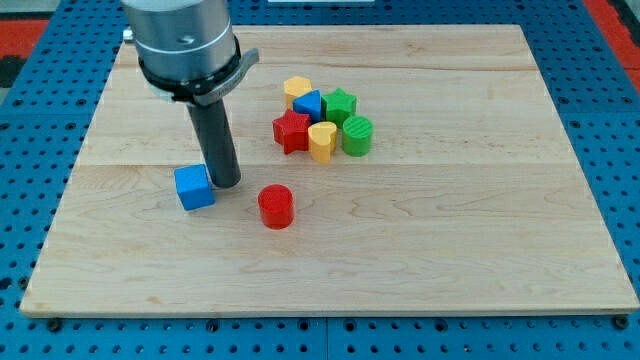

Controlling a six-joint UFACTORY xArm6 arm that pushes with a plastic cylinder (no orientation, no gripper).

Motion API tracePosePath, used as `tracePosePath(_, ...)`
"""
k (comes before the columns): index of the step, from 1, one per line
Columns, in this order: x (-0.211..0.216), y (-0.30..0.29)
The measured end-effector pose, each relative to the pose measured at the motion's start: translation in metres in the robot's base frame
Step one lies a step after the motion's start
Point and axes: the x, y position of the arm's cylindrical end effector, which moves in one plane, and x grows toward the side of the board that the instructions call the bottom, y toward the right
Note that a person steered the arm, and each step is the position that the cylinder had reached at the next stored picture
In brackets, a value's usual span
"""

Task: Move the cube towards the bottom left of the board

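Note:
A blue cube lies on the wooden board, left of centre. My tip stands right against the cube's right side, touching or nearly touching it. A red cylinder lies a little to the right of and below the tip, apart from it.
A tight cluster sits above centre: a yellow block, a blue block, a green star, a red star, a yellow heart and a green cylinder. Blue pegboard surrounds the board.

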Motion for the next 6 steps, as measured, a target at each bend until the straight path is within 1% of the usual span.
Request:
tracePosePath(1, -0.004, -0.043)
tracePosePath(2, 0.066, -0.061)
tracePosePath(3, 0.073, -0.051)
tracePosePath(4, 0.101, -0.012)
tracePosePath(5, 0.14, -0.02)
tracePosePath(6, 0.119, -0.044)
